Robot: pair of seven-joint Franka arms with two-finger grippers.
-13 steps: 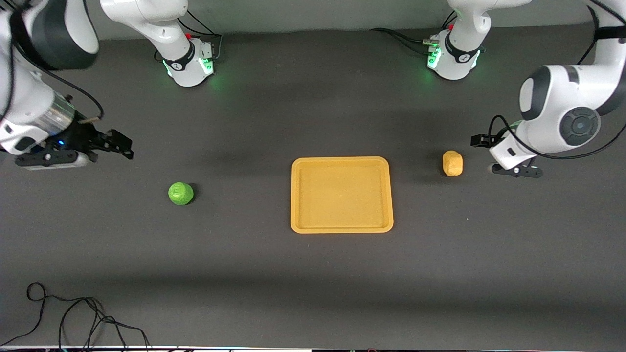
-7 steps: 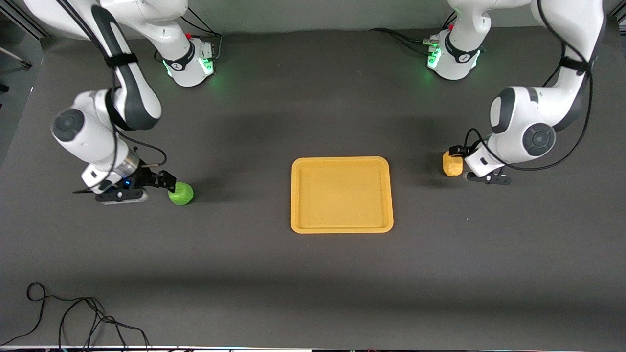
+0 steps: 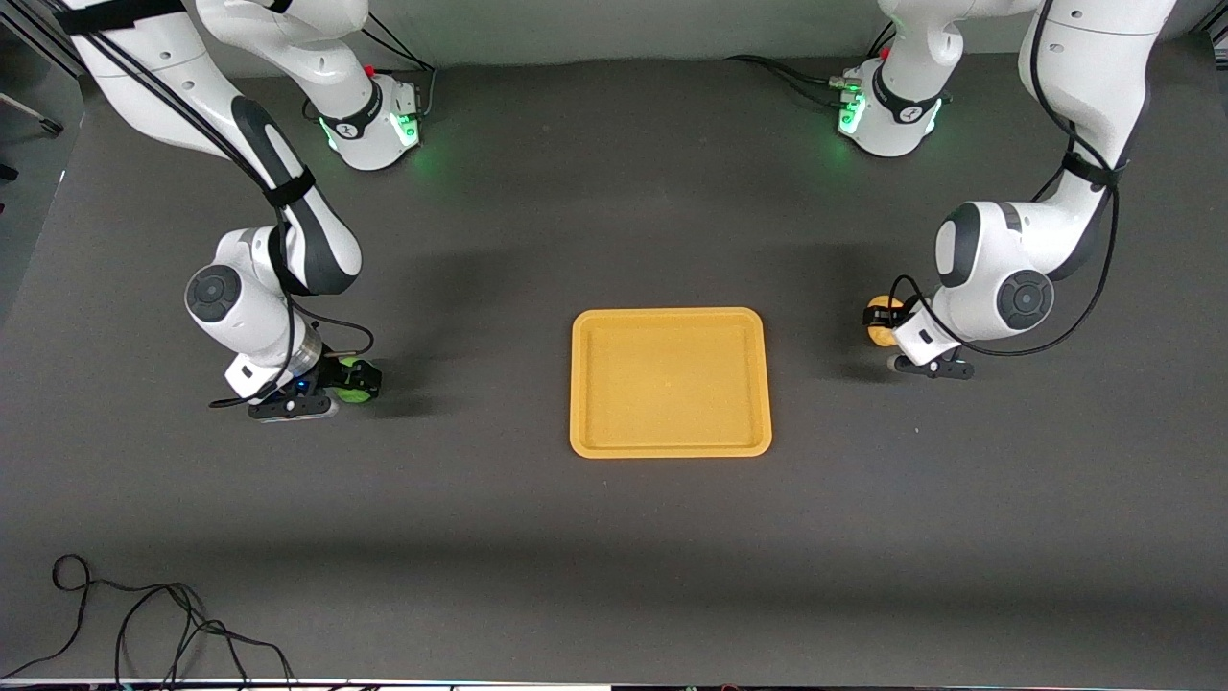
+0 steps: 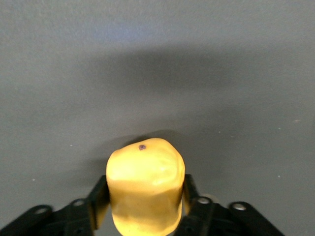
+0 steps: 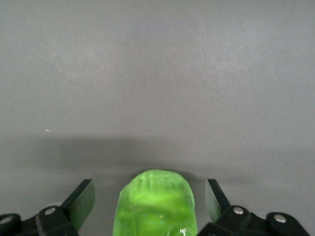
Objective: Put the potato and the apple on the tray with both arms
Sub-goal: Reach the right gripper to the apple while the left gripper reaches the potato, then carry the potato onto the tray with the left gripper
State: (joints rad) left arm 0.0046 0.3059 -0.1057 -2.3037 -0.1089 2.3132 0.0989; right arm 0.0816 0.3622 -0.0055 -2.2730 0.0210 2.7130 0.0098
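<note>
The yellow-orange potato (image 3: 877,316) lies on the dark table toward the left arm's end. My left gripper (image 3: 885,326) is down around it. In the left wrist view the potato (image 4: 145,182) fills the gap of that gripper (image 4: 144,199), and both fingers (image 4: 98,196) press its sides. The green apple (image 3: 356,388) lies toward the right arm's end. My right gripper (image 3: 351,380) is down around it and open. In the right wrist view the apple (image 5: 155,204) sits between the gripper's (image 5: 150,199) fingers (image 5: 81,199), with a gap on each side. The tray (image 3: 670,384) lies empty mid-table.
A black cable (image 3: 144,624) lies loose on the table near the front camera, toward the right arm's end. The right arm's base (image 3: 369,125) and the left arm's base (image 3: 887,110) stand farthest from the front camera.
Both arms came down from either end of the table. The right gripper moved to straddle the apple. The left gripper moved onto the potato and closed on it.
</note>
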